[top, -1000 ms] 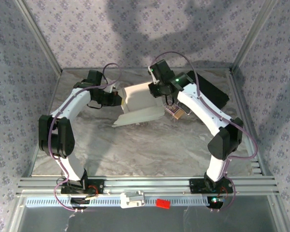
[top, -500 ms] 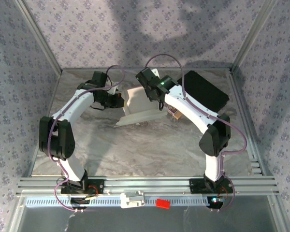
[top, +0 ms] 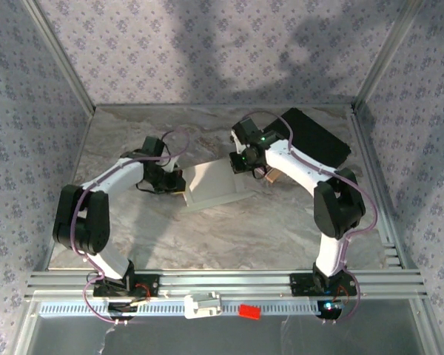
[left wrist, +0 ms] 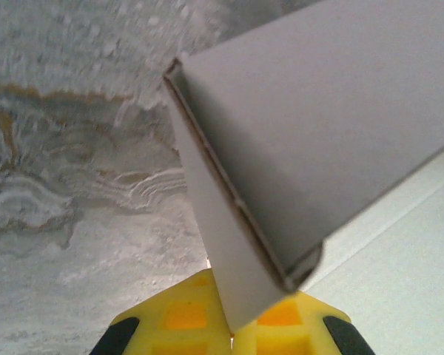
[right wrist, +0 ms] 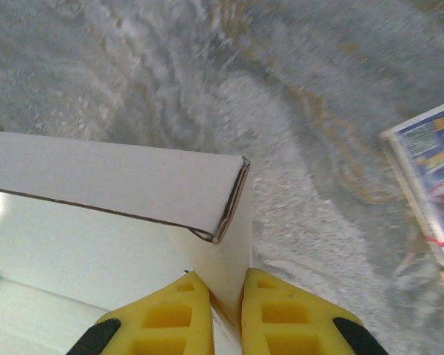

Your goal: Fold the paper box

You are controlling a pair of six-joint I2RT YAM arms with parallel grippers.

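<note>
The paper box (top: 214,185), white thin cardboard with folded-up walls, is held above the marble table between both arms. My left gripper (top: 179,185) is shut on its left wall; in the left wrist view the yellow fingers (left wrist: 181,322) pinch the white flap (left wrist: 222,244) of the paper box. My right gripper (top: 240,163) is shut on the box's right rear wall; in the right wrist view the yellow fingers (right wrist: 170,314) clamp a thin white panel (right wrist: 233,251) beside a folded corner.
A black rectangular case (top: 314,137) lies at the back right. A small tan and purple packet (top: 270,174) sits just right of the box, also seen at the right wrist view's edge as a printed packet (right wrist: 433,192). Metal frame posts bound the table.
The right gripper closed onto the box's right wall. Both arms lowered and shifted, and the box came down flatter towards the table, slightly nearer.
</note>
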